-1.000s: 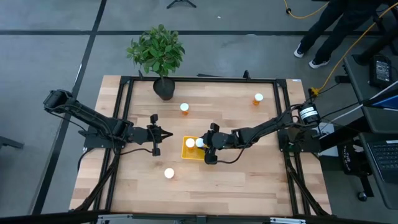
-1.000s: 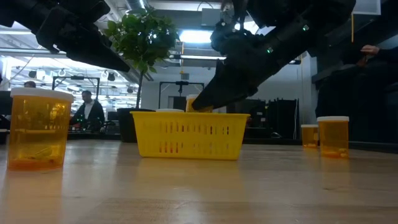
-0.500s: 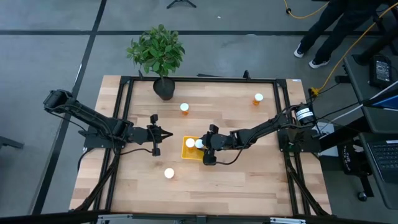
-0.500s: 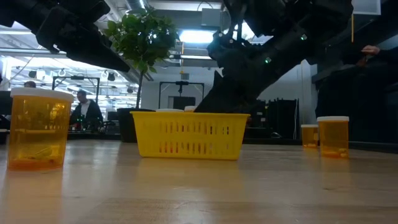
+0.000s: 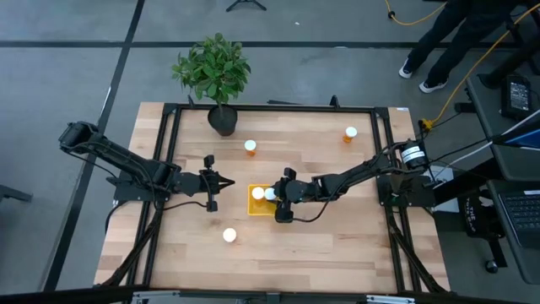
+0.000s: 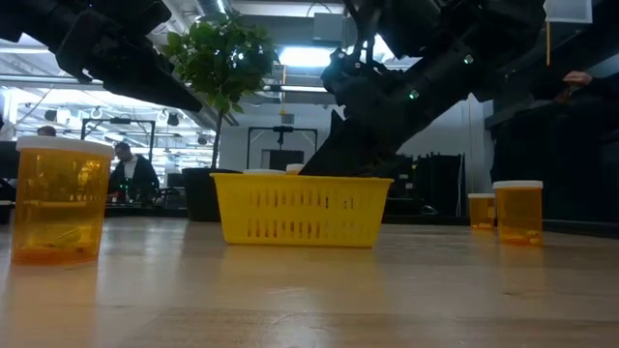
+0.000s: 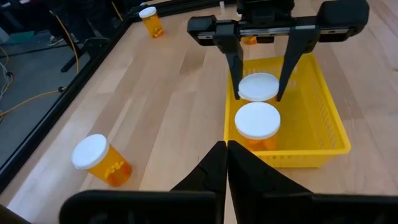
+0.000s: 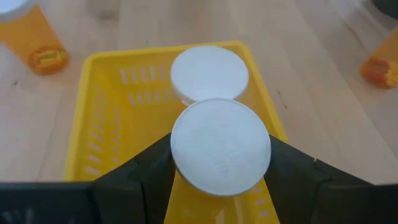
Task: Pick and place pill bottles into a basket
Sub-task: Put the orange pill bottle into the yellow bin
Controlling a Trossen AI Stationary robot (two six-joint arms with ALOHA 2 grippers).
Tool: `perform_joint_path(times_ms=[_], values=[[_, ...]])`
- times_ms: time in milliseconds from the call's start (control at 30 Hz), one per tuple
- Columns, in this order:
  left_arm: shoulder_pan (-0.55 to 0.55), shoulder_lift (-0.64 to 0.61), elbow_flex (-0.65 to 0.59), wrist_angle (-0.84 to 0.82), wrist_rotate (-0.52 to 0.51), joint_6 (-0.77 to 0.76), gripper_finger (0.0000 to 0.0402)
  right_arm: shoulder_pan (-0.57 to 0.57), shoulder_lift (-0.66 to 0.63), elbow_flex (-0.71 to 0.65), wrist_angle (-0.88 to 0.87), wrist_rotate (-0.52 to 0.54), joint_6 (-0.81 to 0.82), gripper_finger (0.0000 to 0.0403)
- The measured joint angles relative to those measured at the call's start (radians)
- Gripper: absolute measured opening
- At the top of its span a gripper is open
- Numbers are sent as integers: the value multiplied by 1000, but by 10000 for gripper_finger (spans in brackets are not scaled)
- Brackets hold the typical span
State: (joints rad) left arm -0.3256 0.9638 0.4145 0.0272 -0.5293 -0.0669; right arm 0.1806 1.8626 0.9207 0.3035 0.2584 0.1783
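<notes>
A robotics lab: a framed wooden table [image 5: 321, 245] on grey concrete, cables [image 5: 472, 72] at upper right, people at workstations [image 6: 131, 174] far behind.

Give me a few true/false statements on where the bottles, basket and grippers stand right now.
1. Two bottles are inside the basket. True: one bottle stands free, a second bottle sits between the right gripper's fingers.
2. The right gripper is over the plant. False: it is over the basket, fingers either side of a bottle cap.
3. The left gripper holds a bottle. False: it is shut and empty, beside the basket.
4. Three bottles stand on the table outside the basket. True: bottle A, bottle B, bottle C.
5. The basket is tipped over. False: it sits flat on the table.
</notes>
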Motion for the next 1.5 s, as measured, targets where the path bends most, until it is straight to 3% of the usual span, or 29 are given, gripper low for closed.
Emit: perform_joint_path(times_ms=[1500], values=[[0,0,0,0,0,-1,4,-6,0,-1,-22,-16,-53,214]])
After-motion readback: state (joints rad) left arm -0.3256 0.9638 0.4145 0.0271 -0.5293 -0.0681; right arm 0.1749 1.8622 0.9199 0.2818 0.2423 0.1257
